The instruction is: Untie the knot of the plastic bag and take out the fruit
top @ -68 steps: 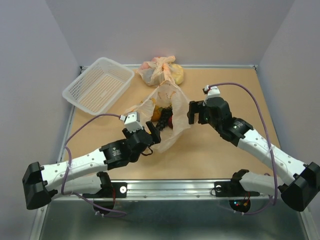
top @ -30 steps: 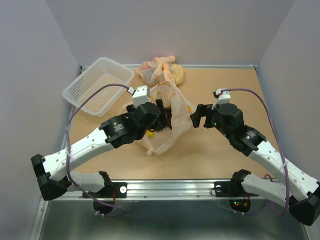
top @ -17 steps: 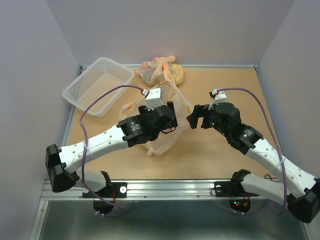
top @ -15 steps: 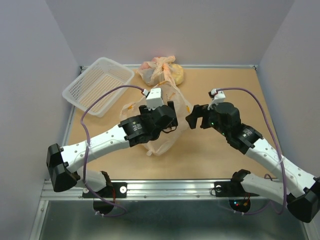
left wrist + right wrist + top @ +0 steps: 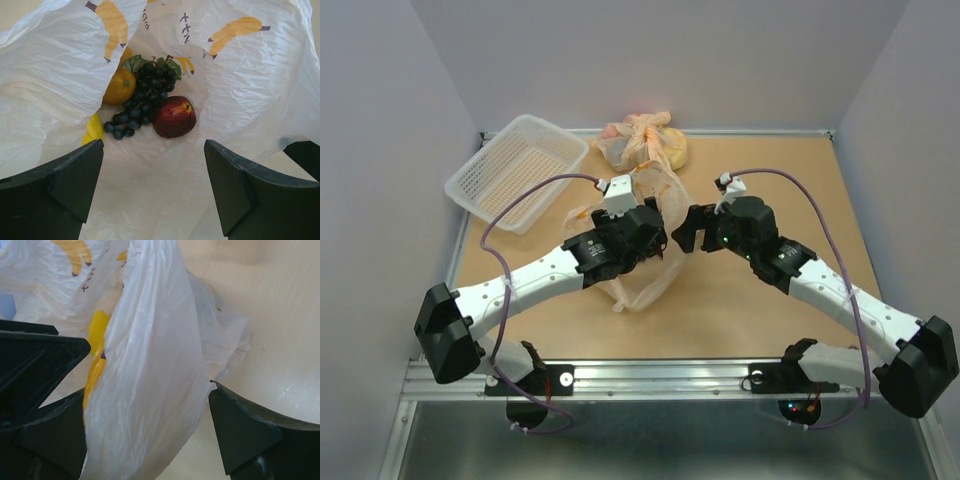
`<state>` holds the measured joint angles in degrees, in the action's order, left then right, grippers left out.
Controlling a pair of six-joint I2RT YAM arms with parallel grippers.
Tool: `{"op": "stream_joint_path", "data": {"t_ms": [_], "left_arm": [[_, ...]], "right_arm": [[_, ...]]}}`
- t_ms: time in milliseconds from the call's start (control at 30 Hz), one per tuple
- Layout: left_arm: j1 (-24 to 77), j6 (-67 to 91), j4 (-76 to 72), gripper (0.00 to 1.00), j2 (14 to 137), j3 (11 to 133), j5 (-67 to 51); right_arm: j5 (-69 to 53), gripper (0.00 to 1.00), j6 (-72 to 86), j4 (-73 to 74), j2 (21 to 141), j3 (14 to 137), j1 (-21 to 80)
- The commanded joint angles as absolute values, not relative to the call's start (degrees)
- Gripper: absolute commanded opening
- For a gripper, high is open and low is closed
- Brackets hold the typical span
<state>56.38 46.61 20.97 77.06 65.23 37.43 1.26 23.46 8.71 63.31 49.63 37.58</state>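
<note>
The plastic bag point(image 5: 645, 285) lies mid-table with its mouth open; no knot shows on it. My left gripper point(image 5: 642, 245) hangs over the mouth, open and empty point(image 5: 155, 190). In the left wrist view the fruit lies inside the bag point(image 5: 240, 100): a dark purple grape bunch point(image 5: 142, 97), a dark red plum point(image 5: 174, 116), a round orange fruit point(image 5: 120, 86) and a yellow banana-like piece point(image 5: 92, 131). My right gripper point(image 5: 682, 232) is at the bag's right edge, open, with a fold of the bag wall point(image 5: 150, 365) between its fingers point(image 5: 245, 432).
A second peach bag point(image 5: 645, 145) bulging round a yellow lump lies at the back edge, its knot tied. A white basket point(image 5: 515, 168) stands at the back left. Bare wooden table lies to the right of the bag.
My left arm has swung from the bag's near-left side up over its mouth. My right gripper has moved left until the bag's right wall is between its fingers.
</note>
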Motion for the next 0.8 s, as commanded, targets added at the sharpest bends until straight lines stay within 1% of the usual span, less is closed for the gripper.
{"op": "stream_joint_path", "data": {"t_ms": [0,33,100,133,167,200,300,533,767], "left_arm": [[56.1,45.4,17.6,0.93,77.6,64.2,37.9],[56.1,44.7,17.3,0.93,77.9,63.9,37.8],[56.1,43.9,16.1,0.93,78.0,63.5,37.7],[55.9,42.9,15.3,0.93,78.2,63.2,37.9],[55.8,42.5,14.9,0.93,78.2,63.1,37.9],[55.6,41.9,14.7,0.93,78.3,62.9,37.8],[54.8,40.7,14.5,0.94,78.4,62.7,37.9],[52.8,39.7,13.0,0.94,77.3,59.4,39.0],[52.3,36.5,10.1,0.93,80.1,57.9,42.5]], "right_arm": [[1.5,0.88,25.0,2.3,65.2,48.4,37.8],[2.2,0.81,25.0,1.9,65.6,47.9,37.8],[3.3,0.71,24.5,1.8,65.6,47.4,37.7],[3.8,0.55,24.3,1.7,65.2,46.9,37.8],[4.1,0.46,24.2,1.8,65.0,46.7,37.8],[4.6,0.25,24.1,1.7,64.5,46.4,37.8],[8.2,0.00,23.6,1.8,62.3,45.1,37.8],[11.8,0.00,21.5,1.8,60.4,42.9,37.8],[9.4,0.00,19.3,1.8,60.9,42.5,37.8]]}}
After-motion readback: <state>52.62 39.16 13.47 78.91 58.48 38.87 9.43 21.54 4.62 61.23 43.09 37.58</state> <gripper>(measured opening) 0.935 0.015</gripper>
